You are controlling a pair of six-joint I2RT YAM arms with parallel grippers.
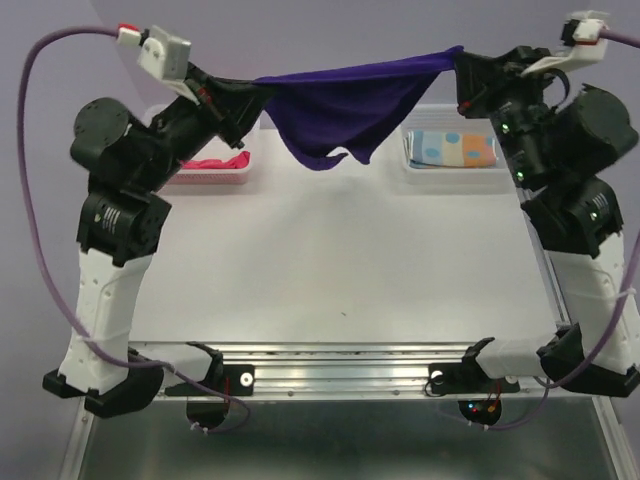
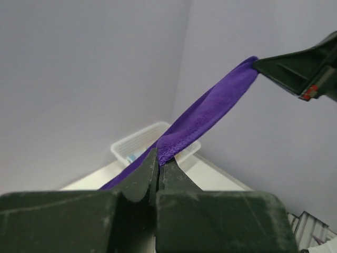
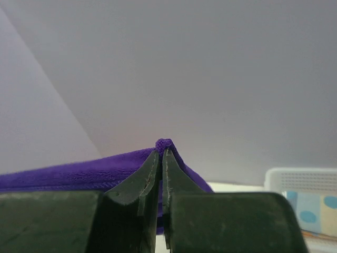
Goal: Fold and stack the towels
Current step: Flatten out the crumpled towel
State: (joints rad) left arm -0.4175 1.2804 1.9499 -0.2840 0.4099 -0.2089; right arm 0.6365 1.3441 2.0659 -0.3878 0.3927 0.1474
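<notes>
A dark purple towel (image 1: 340,105) hangs stretched in the air over the far side of the table, its top edge taut and its middle sagging to a point. My left gripper (image 1: 258,90) is shut on its left corner, and in the left wrist view the towel (image 2: 210,105) runs away from the pinched fingertips (image 2: 159,156). At the other end my right gripper (image 1: 462,62) is shut on the right corner; a small purple nub pokes past its tips (image 3: 162,151). A pink-red towel (image 1: 215,162) lies in the left basket. A light blue spotted towel (image 1: 452,148) lies in the right basket.
Two white mesh baskets stand at the back of the white table, one on the left (image 1: 205,182) and one on the right (image 1: 455,172). A metal rail (image 1: 340,375) with both arm bases runs along the near edge. Purple cables loop outside each arm.
</notes>
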